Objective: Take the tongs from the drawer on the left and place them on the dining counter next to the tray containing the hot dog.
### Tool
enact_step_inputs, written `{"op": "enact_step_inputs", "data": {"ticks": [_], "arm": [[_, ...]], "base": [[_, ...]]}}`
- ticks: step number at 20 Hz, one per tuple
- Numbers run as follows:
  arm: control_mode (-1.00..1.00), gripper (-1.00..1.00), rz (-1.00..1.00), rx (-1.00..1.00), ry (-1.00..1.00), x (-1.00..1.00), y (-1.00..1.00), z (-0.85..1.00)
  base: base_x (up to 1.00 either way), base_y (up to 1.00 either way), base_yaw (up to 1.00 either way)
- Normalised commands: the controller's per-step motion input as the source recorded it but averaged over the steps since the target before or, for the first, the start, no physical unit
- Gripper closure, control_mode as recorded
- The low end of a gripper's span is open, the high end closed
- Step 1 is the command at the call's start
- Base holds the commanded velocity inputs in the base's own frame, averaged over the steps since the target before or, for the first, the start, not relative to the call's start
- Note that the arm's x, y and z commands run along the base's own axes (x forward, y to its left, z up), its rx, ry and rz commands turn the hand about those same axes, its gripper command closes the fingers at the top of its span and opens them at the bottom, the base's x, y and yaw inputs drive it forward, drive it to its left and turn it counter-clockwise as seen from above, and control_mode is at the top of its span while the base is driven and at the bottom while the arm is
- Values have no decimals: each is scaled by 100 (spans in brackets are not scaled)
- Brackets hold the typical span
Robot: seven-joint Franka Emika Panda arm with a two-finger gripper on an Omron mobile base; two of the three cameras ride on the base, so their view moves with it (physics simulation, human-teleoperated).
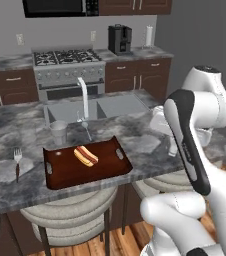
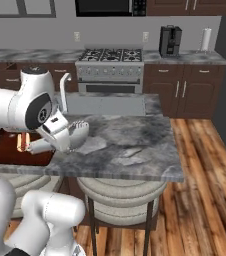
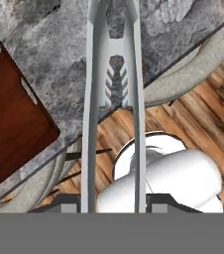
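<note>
claw (image 3: 113, 202) clamped on tongs (image 3: 113, 74) | above worktop (image 3: 59, 54) edge, right of tray (image 3: 10, 124) | stiff, light, slippery metal; best held mid-arms

Surface: the dining counter (image 1: 15, 125), grey-and-white marbled stone, spans the middle of the left base view.
Built in: a sink (image 1: 102, 107) with a tall white faucet (image 1: 83, 97), upper centre.
Centre: the tray (image 1: 65, 172), dark reddish-brown, lies flat near the counter's front edge.
Left: a small fork (image 1: 18, 162) with a dark handle lies well apart from the tray.
Behind tray: a pale cup (image 1: 58, 132) stands upright, near the tray's far left corner.
</note>
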Motion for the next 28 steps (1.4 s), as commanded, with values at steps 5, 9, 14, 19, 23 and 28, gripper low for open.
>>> {"op": "enact_step_inputs", "data": {"ticks": [5,9,14,19,23,28], "arm": [[-100,100,21,0,6,99,-18,-23],[-100,100,39,-9,5,100,0,-43],[-100,100,46,-21,5,96,10,-87],[-100,100,32,-13,1,83,8,-72],[-100,100,12,0,1,34,7,-25],[-100,100,-1,17,0,-2,3,-35]], "base": [[0,0,0],[0,0,0],[0,0,0],[0,0,0],[0,0,0],[0,0,0]]}}
